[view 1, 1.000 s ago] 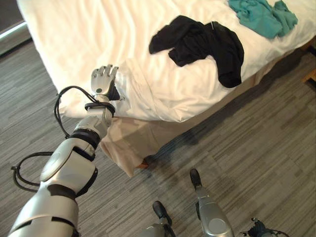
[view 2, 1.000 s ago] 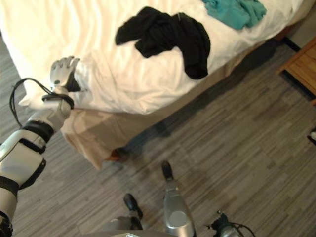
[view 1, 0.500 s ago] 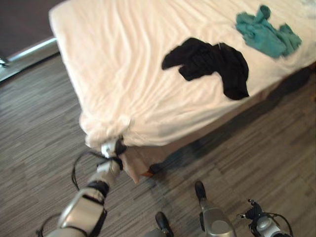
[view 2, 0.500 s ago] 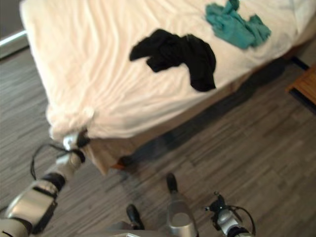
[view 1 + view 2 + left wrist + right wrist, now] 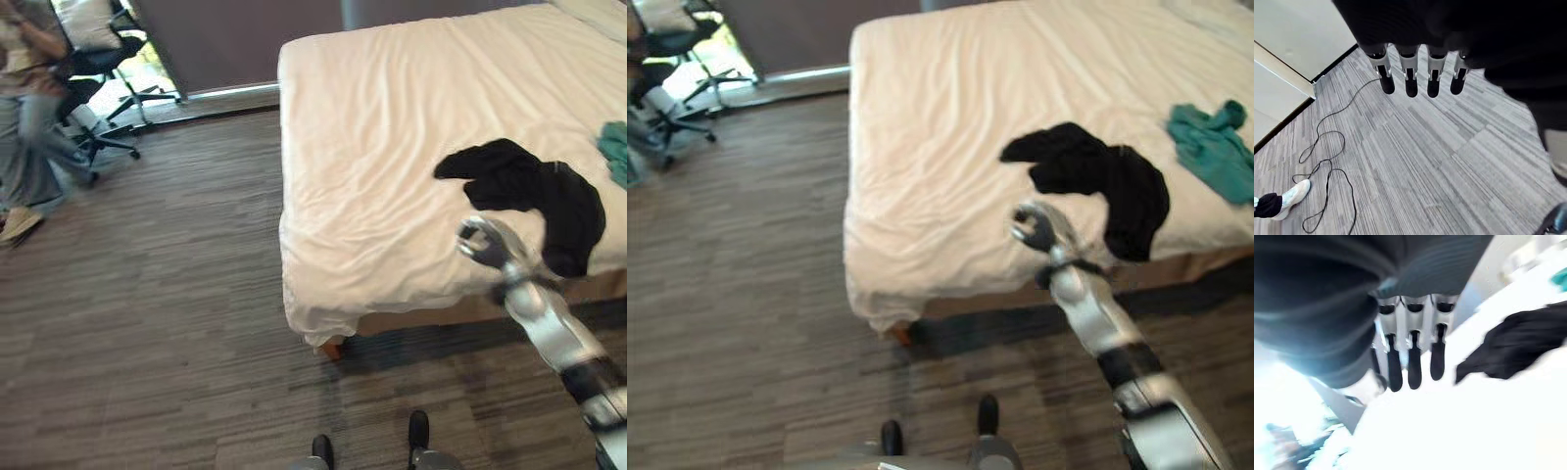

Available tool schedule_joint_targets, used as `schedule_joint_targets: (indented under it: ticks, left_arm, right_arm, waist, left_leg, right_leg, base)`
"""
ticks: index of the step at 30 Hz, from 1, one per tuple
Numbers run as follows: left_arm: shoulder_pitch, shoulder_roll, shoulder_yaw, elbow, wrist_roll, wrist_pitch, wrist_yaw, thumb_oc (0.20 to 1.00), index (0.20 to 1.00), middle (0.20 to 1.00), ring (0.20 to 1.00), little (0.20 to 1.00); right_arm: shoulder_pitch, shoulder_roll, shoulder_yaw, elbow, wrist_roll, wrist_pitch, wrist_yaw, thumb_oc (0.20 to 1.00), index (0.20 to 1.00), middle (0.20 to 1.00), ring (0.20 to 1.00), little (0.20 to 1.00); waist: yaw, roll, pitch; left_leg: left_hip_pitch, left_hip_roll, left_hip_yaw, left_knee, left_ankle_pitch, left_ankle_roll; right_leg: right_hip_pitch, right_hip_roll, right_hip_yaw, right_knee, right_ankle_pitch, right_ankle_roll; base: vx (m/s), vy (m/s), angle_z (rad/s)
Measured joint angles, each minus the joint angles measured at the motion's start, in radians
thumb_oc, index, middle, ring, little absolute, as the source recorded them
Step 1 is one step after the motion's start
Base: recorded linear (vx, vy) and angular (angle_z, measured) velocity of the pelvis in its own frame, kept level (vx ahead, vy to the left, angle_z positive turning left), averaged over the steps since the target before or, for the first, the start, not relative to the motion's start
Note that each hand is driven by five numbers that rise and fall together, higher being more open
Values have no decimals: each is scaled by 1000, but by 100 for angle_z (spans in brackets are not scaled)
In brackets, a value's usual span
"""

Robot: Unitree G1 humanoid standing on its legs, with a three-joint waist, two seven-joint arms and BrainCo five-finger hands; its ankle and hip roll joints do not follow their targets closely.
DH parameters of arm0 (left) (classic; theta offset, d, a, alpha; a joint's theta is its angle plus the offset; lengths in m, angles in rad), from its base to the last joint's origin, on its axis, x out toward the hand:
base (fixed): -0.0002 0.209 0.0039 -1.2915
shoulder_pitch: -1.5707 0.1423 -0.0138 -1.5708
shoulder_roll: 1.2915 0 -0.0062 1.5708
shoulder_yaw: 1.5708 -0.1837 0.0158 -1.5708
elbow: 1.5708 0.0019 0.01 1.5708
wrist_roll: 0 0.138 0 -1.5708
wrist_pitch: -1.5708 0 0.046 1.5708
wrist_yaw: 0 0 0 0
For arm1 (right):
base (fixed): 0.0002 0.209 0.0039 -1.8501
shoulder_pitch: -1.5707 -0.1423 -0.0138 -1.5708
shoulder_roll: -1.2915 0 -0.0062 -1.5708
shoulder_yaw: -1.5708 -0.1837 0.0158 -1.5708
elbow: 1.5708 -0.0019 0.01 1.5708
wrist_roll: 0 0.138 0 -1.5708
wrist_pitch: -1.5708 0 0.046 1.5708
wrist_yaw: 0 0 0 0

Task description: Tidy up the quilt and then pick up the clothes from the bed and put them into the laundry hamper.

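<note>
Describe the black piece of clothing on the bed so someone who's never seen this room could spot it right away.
Start at the large bed with the white quilt. On its near side lies a crumpled black garment, one end drooping over the edge, just beyond the robot's half-closed right hand. Its only neighbour is a teal garment further right; this one is black.

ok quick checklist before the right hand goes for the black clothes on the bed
1. White quilt flat over the bed: ok, only light wrinkles.
2. Crumpled black garment in the open near the bed's near edge: ok.
3. Right hand free: ok, fingers half closed, holding nothing, above the quilt just short of the black garment.
4. Left hand free: ok, fingers straight above the grey floor.
5. Teal garment remains on the bed: not ok, one more pickup.
6. Laundry hamper's position: cannot tell.
</note>
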Motion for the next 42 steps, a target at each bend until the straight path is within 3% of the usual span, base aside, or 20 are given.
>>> schedule_joint_targets:
  ticks: [3,6,9,12,16,20,23,24,25,27,31,34,36,38,41,42]
  left_arm:
    - [-50,-5,-129,-70,8,-13,-4,1000,1000,1000,1000,1000]
    - [-157,-20,-209,-142,6,-41,-1,1000,1000,1000,1000,1000]
    - [-206,-37,-291,-172,4,-49,5,1000,1000,1000,1000,1000]
    - [-244,-62,-335,-207,4,-58,9,1000,1000,1000,1000,1000]
    - [-251,-59,-323,-232,4,-72,13,1000,1000,1000,1000,1000]
    - [-239,-58,-301,-193,7,-72,9,1000,1000,1000,1000,1000]
    - [-230,-53,-264,-142,27,-60,-5,1000,1000,1000,1000,1000]
    - [-216,-45,-231,-140,50,-62,-12,1000,1000,1000,1000,1000]
    - [-210,-38,-230,-140,57,-60,-20,1000,1000,1000,1000,1000]
    - [-178,-19,-209,-140,67,-57,-37,1000,1000,1000,1000,1000]
    - [-163,8,-190,-147,86,-49,-47,1000,1000,1000,1000,1000]
    - [-186,-4,-196,-166,85,-52,-47,1000,1000,1000,1000,1000]
    - [-243,-9,-265,-216,62,-54,-29,1000,1000,1000,1000,1000]
    - [-355,-18,-336,-341,3,-88,-17,1000,1000,1000,1000,1000]
    - [-397,-30,-379,-428,-37,-114,3,1000,1000,1000,1000,1000]
    - [-397,-28,-407,-435,-44,-118,11,1000,1000,1000,1000,1000]
  right_arm:
    - [-219,122,149,128,47,-11,14,200,200,200,200,200]
    - [-318,273,159,399,150,-7,20,200,200,200,200,200]
    - [-304,413,122,625,259,5,21,200,200,200,200,200]
    - [-226,475,124,803,306,47,43,200,200,200,200,200]
    - [-84,457,165,839,288,73,77,200,200,200,200,200]
    - [69,452,248,811,186,69,143,200,200,200,200,200]
    - [185,409,328,680,142,53,214,200,200,200,200,200]
    - [217,324,409,451,146,54,271,200,200,200,200,200]
    - [215,288,439,354,147,26,293,200,200,200,200,200]
    - [193,211,447,93,203,-3,360,200,200,200,200,200]
    - [73,114,318,-221,401,-83,396,200,200,200,200,200]
    - [-9,148,248,-144,427,-123,341,200,200,200,200,200]
    - [-150,207,221,114,412,-132,246,200,200,200,200,200]
    - [-331,197,179,459,373,-77,116,200,200,200,200,200]
    - [-380,142,87,699,378,-28,56,200,200,200,200,200]
    - [-385,130,-11,783,391,-59,36,200,200,200,200,200]
  waist:
    - [51,-18,-1]
    - [117,-36,-1]
    - [147,-29,9]
    - [156,9,35]
    - [158,41,54]
    - [148,43,56]
    - [131,41,56]
    - [123,37,61]
    - [117,32,64]
    - [96,18,71]
    - [59,-14,68]
    - [34,-23,66]
    - [33,-20,69]
    - [63,17,106]
    - [102,58,143]
    - [100,78,154]
  left_leg:
    - [-42,4,-30,2,40,-2]
    - [-86,3,-86,6,67,-8]
    - [-94,-7,-114,6,76,-7]
    - [-108,-26,-152,6,81,0]
    - [-112,-31,-181,6,82,0]
    - [-109,-30,-186,6,79,-3]
    - [-105,-28,-181,6,77,-6]
    - [-105,-29,-169,6,77,-6]
    - [-102,-27,-157,6,77,-6]
    - [-84,-24,-127,2,63,-19]
    - [-55,-16,-74,0,54,-20]
    - [-72,-17,-66,2,60,-11]
    - [-121,-20,-64,6,79,-2]
    - [-204,-28,-80,6,120,5]
    - [-217,-30,-97,6,126,4]
    - [-220,-31,-104,6,125,3]
  right_leg:
    - [-14,-1,-35,0,2,2]
    - [-25,-6,-81,0,2,2]
    - [-19,-14,-101,0,1,2]
    - [-8,-34,-138,0,-3,8]
    - [6,-40,-170,0,-10,15]
    - [14,-39,-177,0,-18,12]
    - [13,-38,-172,0,-18,13]
    - [8,-38,-164,0,-19,12]
    - [3,-38,-153,0,-19,12]
    - [5,-34,-121,0,-17,15]
    - [1,-27,-67,-4,-10,24]
    - [-17,-27,-54,-4,-4,30]
    - [-76,-29,-51,-3,10,42]
    - [-146,-35,-59,1,37,41]
    - [-149,-37,-74,0,39,39]
    - [-148,-38,-81,0,38,37]
  base:
    - [-116,-19,44]
    - [-49,-10,56]
    - [-26,26,37]
    - [-36,33,32]
    - [-3,23,22]
    - [18,15,7]
    - [7,12,-6]
    - [21,12,-22]
    - [21,7,-38]
    - [8,4,-43]
    - [-33,-2,-40]
    - [-174,-10,-17]
    - [-212,-26,-1]
    - [-104,-21,29]
    - [-38,32,20]
    - [-6,51,12]
